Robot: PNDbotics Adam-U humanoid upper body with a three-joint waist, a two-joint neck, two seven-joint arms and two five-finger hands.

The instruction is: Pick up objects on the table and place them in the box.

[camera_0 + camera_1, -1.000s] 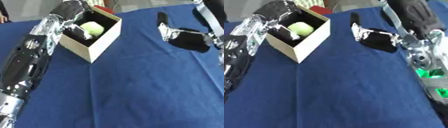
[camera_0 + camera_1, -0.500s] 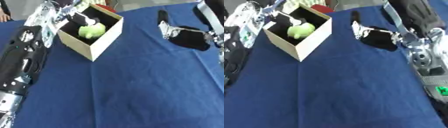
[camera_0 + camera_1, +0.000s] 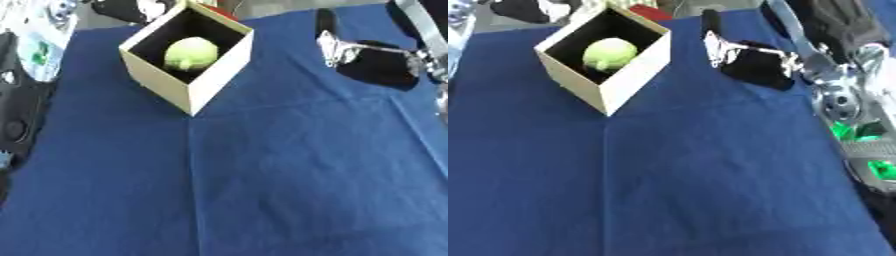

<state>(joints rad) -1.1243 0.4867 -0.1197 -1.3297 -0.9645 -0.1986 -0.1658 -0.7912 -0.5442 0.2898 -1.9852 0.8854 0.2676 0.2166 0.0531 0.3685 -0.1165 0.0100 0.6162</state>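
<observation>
- A green ball (image 3: 191,54) lies inside the box (image 3: 213,75), upper left.
- Right hand (image 3: 372,60), upper right, is open and empty.
- Left hand (image 3: 131,8), top edge; its grip cannot be told.

You have the box (image 3: 186,56) at the far left of the table (image 3: 262,190), turned so one corner points toward you. Inside it, on the bottom, sits a round fruit (image 3: 192,54). To the right of the box, well apart from it, your right hand (image 3: 372,59) hangs above the far right of the table. Your left hand (image 3: 131,9) shows just behind the box at the far edge — your left arm (image 3: 26,85) runs along the table's left side.
</observation>
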